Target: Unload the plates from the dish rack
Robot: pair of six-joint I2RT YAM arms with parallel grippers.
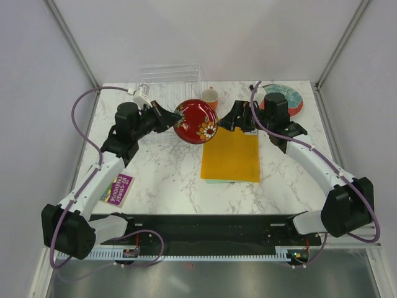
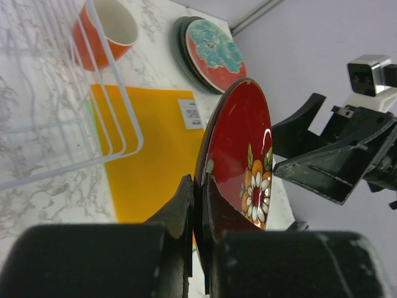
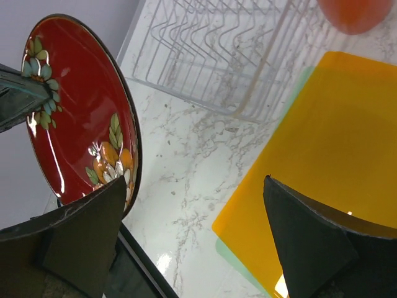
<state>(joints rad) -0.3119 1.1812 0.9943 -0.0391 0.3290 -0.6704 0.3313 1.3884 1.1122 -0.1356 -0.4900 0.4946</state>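
**Step in hand: passing the plate from arm to arm (judged).**

- The left gripper [image 2: 197, 186] is clamped narrowly on the left rim of the red plate [image 2: 239, 149]. It has the plate on edge, tilted, and apparently clear of the table [image 1: 161, 167].
- The dish rack [image 1: 170, 77] stands at the far edge, behind the left gripper. No plate shows in the slots that can be seen.
- The plate hangs in front of the rack, over the far-left corner of the yellow folder [image 1: 231, 155]. The orange cup [image 1: 210, 97] is just behind it.
- The right gripper [image 3: 192, 186] is spread wide and holds nothing. It sits just beside the plate's right edge.
- A stack of plates [image 1: 291, 99] lies at the far right corner, well apart from the rack.

**Advice**
- Bring the right jaws squarely over the rim, opposite the left grip, so that both pads land on the flat border and not the curved lip.
- The left gripper should let go only once the right one is firmly closed. The glaze looks slick, and a grip on one edge may let the plate swing.
- Keep the plate away from the cup.

**Condition of the item**
- The plate is round, with a glossy deep red glaze.
- It is painted with white and orange flowers and green leaves, inside a thin dark rim.
- No chips are visible.
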